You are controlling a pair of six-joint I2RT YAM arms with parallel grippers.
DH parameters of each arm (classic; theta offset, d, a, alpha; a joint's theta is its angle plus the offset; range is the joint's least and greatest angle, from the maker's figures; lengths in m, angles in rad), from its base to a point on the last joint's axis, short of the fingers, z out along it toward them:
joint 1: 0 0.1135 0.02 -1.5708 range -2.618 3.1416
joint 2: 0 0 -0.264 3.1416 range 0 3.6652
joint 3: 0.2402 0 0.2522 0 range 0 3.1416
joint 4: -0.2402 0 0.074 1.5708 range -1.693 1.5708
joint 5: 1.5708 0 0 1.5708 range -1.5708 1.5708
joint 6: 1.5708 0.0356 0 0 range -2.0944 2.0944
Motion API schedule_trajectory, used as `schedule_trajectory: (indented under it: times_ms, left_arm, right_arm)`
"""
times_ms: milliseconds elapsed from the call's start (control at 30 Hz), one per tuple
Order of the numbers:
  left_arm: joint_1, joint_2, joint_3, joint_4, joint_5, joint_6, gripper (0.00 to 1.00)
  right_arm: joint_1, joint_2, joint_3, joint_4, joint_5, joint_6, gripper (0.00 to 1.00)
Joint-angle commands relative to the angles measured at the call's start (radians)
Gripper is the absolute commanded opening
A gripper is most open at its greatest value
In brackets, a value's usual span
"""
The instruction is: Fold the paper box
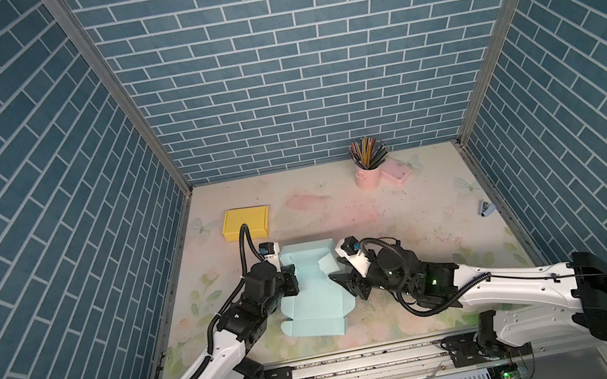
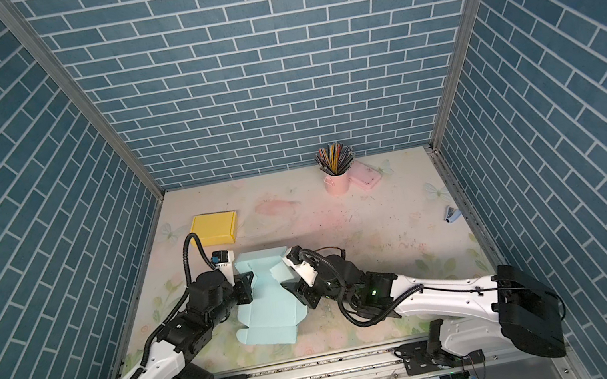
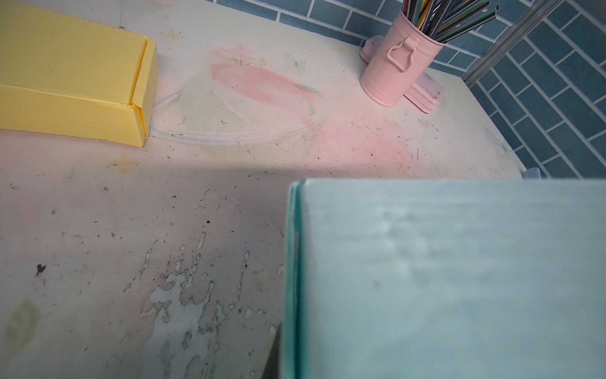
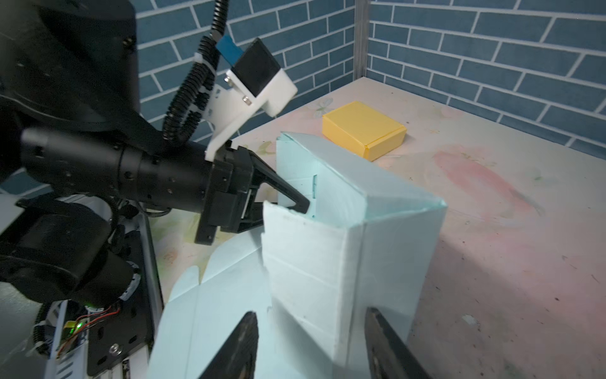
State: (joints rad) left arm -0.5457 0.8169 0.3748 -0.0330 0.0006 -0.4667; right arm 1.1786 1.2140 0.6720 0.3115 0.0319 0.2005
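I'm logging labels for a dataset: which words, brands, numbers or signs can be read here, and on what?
No text can be read in any view.
paper box: plain light blue, no print.
yellow box: plain, no print.
pink cup and pink case: no lettering visible.
white mark on the left arm's black link: too small to read.

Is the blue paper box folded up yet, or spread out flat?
Partly folded: on the blue box, far walls stand upright, but the near panel lies flat.
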Motion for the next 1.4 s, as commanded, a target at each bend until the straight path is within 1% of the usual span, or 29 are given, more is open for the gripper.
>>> schedule_trajectory:
  times_ms: [0,133,200,267,333,400,467,533,633,700,800,900,1033,1200,1367]
  left_arm:
    - [-0.005,-0.019,-0.011,0.037,0.003,-0.011,0.0]
    - [-0.005,-0.027,-0.014,0.033,0.004,-0.007,0.0]
    - [-0.006,-0.031,-0.013,0.027,0.001,-0.004,0.0]
    - [-0.006,-0.032,-0.014,0.024,-0.003,0.002,0.0]
    - [-0.005,-0.03,-0.013,0.019,-0.011,0.007,0.0]
    - [-0.005,-0.024,-0.012,0.015,-0.019,0.014,0.0]
    - [-0.005,-0.019,-0.009,0.01,-0.026,0.021,0.0]
    - [-0.005,-0.009,-0.006,0.012,-0.035,0.031,0.0]
    - [-0.006,0.014,0.0,0.023,-0.045,0.039,0.0]
    - [-0.005,0.034,0.002,0.037,-0.049,0.042,0.0]
    - [-0.005,0.054,0.004,0.053,-0.05,0.045,0.0]
    - [-0.006,0.066,0.002,0.064,-0.051,0.048,0.0]
    - [-0.005,0.07,-0.004,0.08,-0.042,0.051,0.0]
    - [-0.007,0.067,-0.004,0.078,-0.042,0.059,0.0]
    - [-0.007,0.065,-0.006,0.076,-0.046,0.062,0.0]
  right_arm:
    - [0.004,-0.014,-0.014,0.065,-0.046,-0.015,0.55]
    - [0.0,-0.003,0.002,0.029,0.014,-0.011,0.54]
    - [0.0,0.023,0.044,-0.039,0.094,-0.003,0.5]
    - [0.0,0.062,0.095,-0.103,0.145,-0.007,0.47]
    - [0.0,0.095,0.13,-0.136,0.178,0.0,0.43]
    - [0.003,0.132,0.18,-0.185,0.235,0.012,0.35]
    - [0.006,0.168,0.226,-0.236,0.296,0.023,0.29]
    - [0.009,0.207,0.269,-0.272,0.345,0.035,0.26]
    - [0.01,0.276,0.341,-0.346,0.406,0.057,0.25]
    - [0.012,0.321,0.382,-0.385,0.433,0.073,0.26]
    - [0.014,0.357,0.411,-0.414,0.465,0.092,0.3]
    - [0.014,0.371,0.426,-0.442,0.516,0.109,0.3]
    - [0.013,0.376,0.415,-0.43,0.565,0.131,0.27]
    - [0.014,0.445,0.461,-0.477,0.61,0.145,0.26]
    - [0.023,0.503,0.508,-0.539,0.678,0.152,0.17]
